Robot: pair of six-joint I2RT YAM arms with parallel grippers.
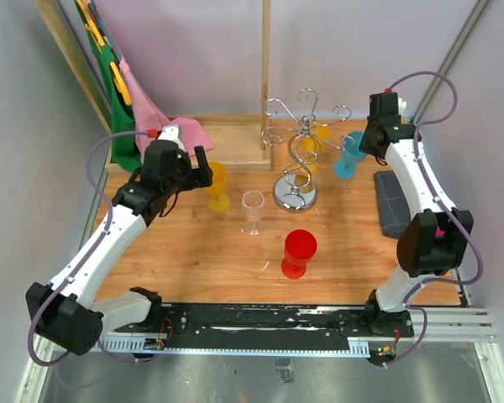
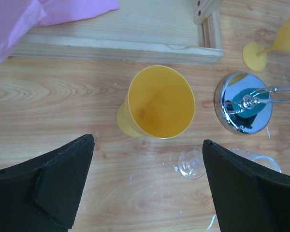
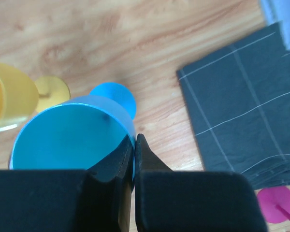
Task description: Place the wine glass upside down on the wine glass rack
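Note:
The chrome wine glass rack (image 1: 301, 143) stands at the back middle of the table; its mirrored base shows in the left wrist view (image 2: 242, 104). My right gripper (image 1: 371, 138) is shut on the rim of a blue wine glass (image 3: 67, 135), one finger inside the bowl and one outside. The blue glass (image 1: 350, 151) is upright just right of the rack. My left gripper (image 2: 148, 183) is open and empty, just near of an upright yellow glass (image 2: 159, 101). A clear glass (image 1: 253, 210) and a red glass (image 1: 299, 252) stand in front of the rack.
A second yellow glass (image 3: 9, 99) sits behind the rack, next to the blue one. A folded grey cloth (image 1: 392, 201) lies at the right. A wooden tray (image 1: 227, 138) and pink cloth (image 1: 181, 130) lie at the back left. A pink glass foot (image 3: 278, 205) shows beyond the grey cloth.

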